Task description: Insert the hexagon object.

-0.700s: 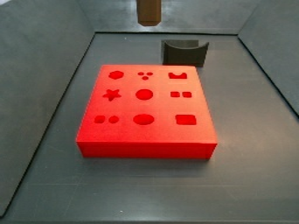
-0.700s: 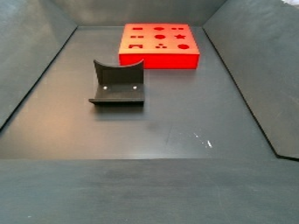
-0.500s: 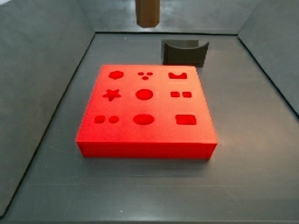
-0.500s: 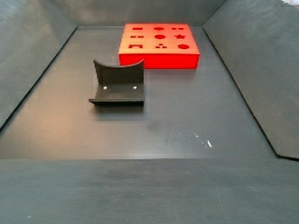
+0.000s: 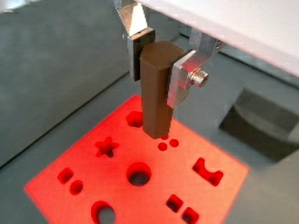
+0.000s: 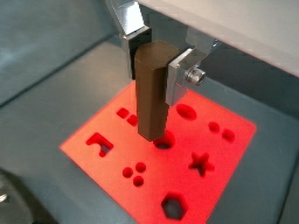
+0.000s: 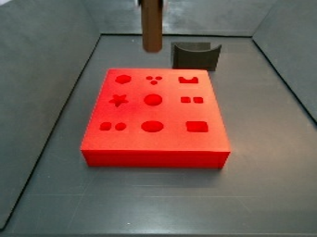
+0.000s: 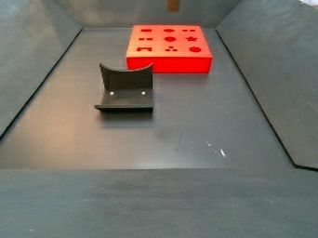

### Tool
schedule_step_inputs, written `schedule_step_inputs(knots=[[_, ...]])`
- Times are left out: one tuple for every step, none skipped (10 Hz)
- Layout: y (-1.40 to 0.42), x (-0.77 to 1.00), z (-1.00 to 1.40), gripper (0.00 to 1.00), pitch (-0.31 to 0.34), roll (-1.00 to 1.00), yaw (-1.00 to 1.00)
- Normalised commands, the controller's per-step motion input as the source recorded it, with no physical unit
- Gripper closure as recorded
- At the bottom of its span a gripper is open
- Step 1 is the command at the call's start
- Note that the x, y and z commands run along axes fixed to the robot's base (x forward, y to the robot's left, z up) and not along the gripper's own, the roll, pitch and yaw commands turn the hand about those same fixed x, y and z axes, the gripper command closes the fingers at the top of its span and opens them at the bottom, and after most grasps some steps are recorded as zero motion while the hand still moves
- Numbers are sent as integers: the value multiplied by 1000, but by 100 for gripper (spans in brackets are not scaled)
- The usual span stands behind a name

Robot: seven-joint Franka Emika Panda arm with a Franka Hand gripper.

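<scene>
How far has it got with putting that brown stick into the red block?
Picked up: the pincer is shut on the brown peg, holding it upright. In hand: the peg hangs above the red block, its tip clear of the surface in a side view. Left: lining it up with the hexagon hole and pushing it in.

Dark fixture (image 8: 125, 87) on floor; near red block (image 8: 170, 46)

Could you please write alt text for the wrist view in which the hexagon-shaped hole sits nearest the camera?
The gripper holds the hexagon object, a slim brown peg, upright between its silver fingers, hanging above the red block. The block lies on the dark floor, and its shaped holes include a star and a hexagon.
</scene>
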Motion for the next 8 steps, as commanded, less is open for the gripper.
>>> schedule_step_inputs(knots=[[49, -109, -637, 100, 104, -24, -974], [106, -197, -529, 100, 104, -10, -917], [197, -297, -446, 100, 101, -7, -797], [354, -457, -274, 100, 53, -13, -591], [314, -363, -114, 100, 0, -120, -523], [297, -337, 69, 100, -154, -217, -403], [243, -306, 177, 100, -403, -440, -234], [251, -146, 106, 100, -463, -487, -226]])
